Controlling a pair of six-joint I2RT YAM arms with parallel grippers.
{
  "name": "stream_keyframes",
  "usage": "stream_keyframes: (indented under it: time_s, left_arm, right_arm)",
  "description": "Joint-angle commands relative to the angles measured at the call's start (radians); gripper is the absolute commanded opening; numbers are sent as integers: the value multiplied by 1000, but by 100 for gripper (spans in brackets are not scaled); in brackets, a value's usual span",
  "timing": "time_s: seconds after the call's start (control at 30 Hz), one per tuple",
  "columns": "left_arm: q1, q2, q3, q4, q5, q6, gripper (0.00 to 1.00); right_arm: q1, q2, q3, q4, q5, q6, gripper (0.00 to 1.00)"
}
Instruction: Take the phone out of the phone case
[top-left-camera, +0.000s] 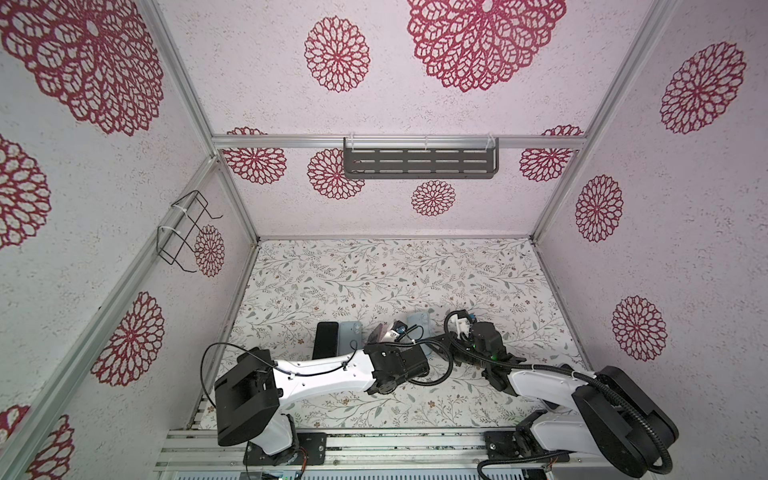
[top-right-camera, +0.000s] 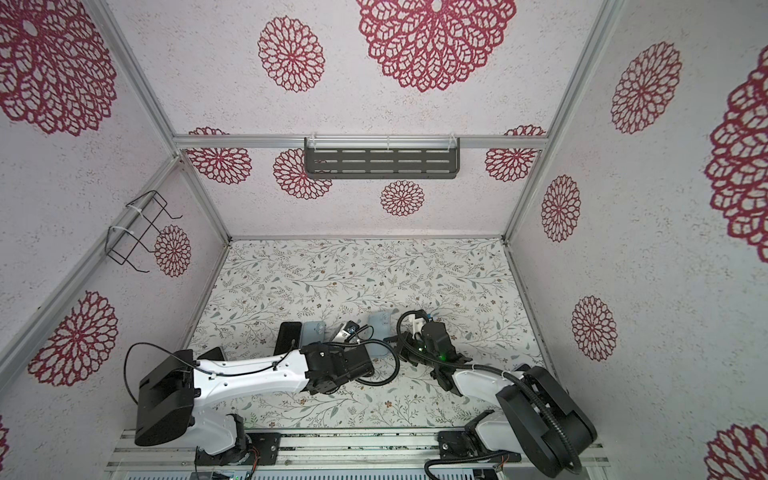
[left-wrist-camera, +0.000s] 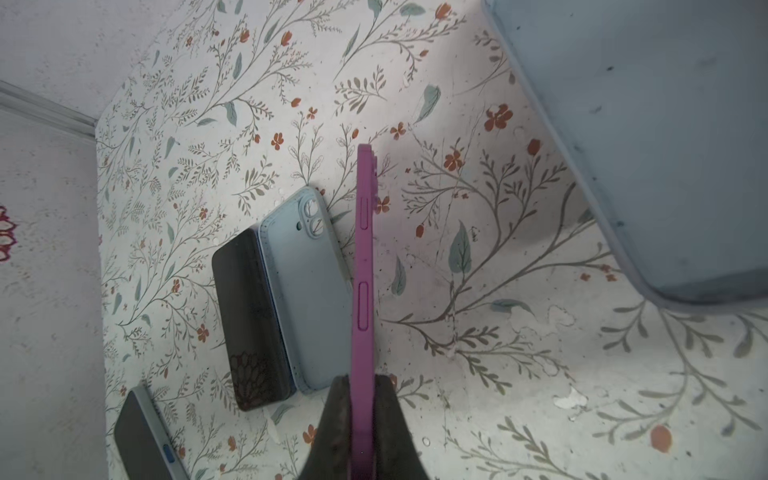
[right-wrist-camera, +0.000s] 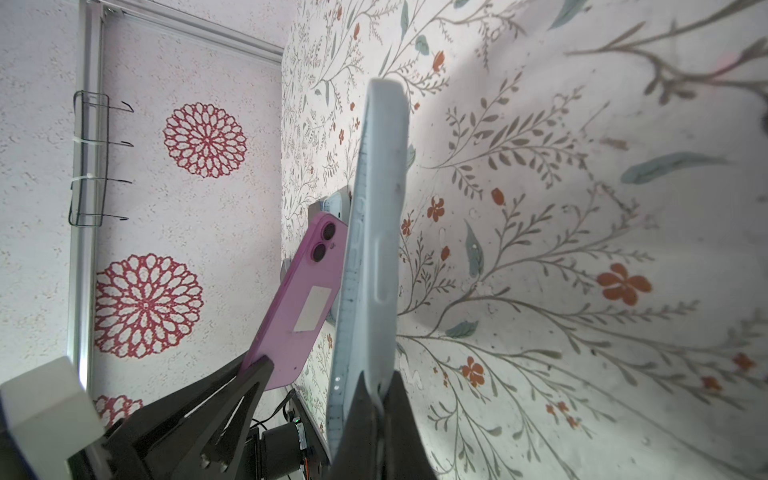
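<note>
The floral-papered table (top-left-camera: 374, 282) is seen in both top views, with the left arm (top-left-camera: 320, 374) and the right arm (top-left-camera: 536, 382) reaching in from the near edge toward its middle.

A pale blue phone case (right-wrist-camera: 374, 232) is held off the table by the right gripper (right-wrist-camera: 376, 382). Its jaws are closed narrowly on the case's near end, and the case is turned on edge.

Just left of it, a purple phone (left-wrist-camera: 362, 257) is gripped at its near end by the left gripper (left-wrist-camera: 361, 382). The jaws are pinched tight on the phone's two faces, and it too is raised above the table, edge-on to the left wrist camera. The phone is out of the case. The two are held apart, with the phone's twin lenses and a white sticker seen in the right wrist view.

Further left, a black phone (left-wrist-camera: 249, 316) and a second pale blue case (left-wrist-camera: 307, 291) are laid flat side by side, touching. A third phone (left-wrist-camera: 145, 436) is partly seen nearer and further left.
</note>
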Motion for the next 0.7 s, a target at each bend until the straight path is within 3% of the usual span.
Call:
stream_keyframes:
  time_s: [0.0, 0.4, 0.67]
  left_arm:
    - [-3, 26, 1, 11, -37, -13, 0]
    - [-9, 242, 58, 39, -21, 3, 16]
    - [-15, 276, 71, 78, -27, -30, 44]
  right_arm:
    - [18, 20, 16, 50, 7, -15, 0]
    - [29, 122, 22, 117, -22, -9, 0]
    - [30, 176, 19, 158, -32, -2, 0]
